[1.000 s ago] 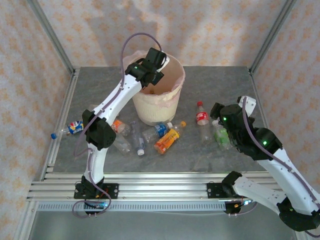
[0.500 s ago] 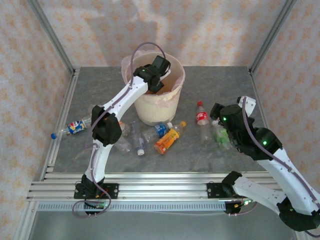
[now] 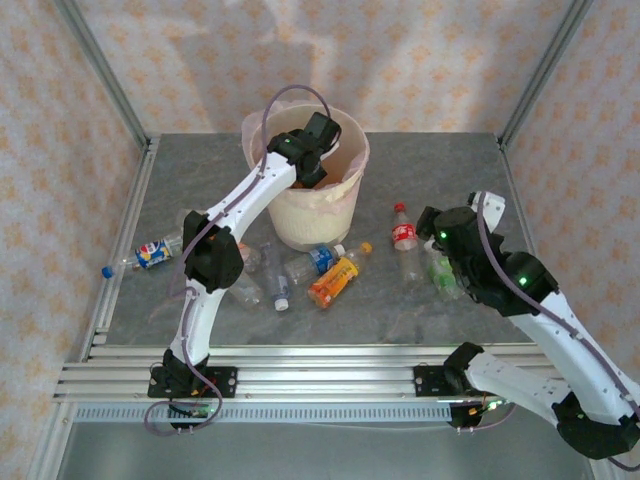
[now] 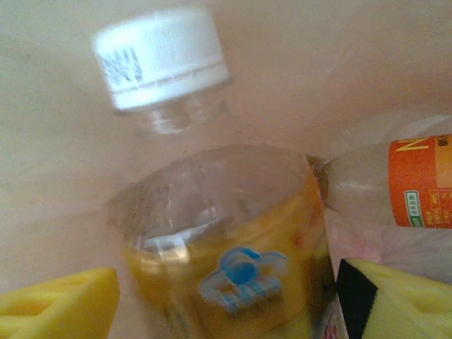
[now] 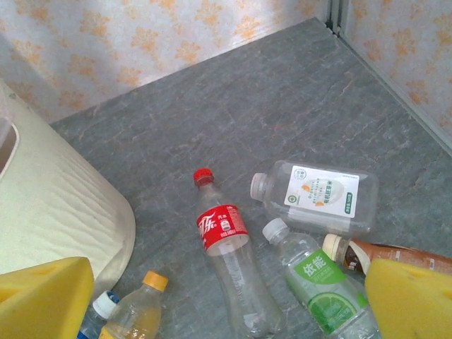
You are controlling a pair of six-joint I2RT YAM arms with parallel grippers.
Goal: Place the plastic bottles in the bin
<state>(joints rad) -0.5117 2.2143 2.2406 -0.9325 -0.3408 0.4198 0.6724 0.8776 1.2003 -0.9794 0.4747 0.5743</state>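
Note:
My left gripper hangs over the mouth of the cream bin. In the left wrist view its yellow pads stand wide apart, open, and a clear bottle with a yellow label and white cap lies blurred between them inside the bin. An orange-labelled bottle rests in the bin too. My right gripper is open above a red-labelled bottle, a green-labelled bottle and a wide white-labelled bottle on the table.
Several more bottles lie in front of the bin: an orange one, a blue-labelled one and clear ones. A blue-labelled bottle lies at the left edge by the rail. Patterned walls and metal posts enclose the grey table.
The left gripper moved lower at the bin and its jaws spread apart, letting go of the yellow-labelled bottle. The right arm shifted slightly left.

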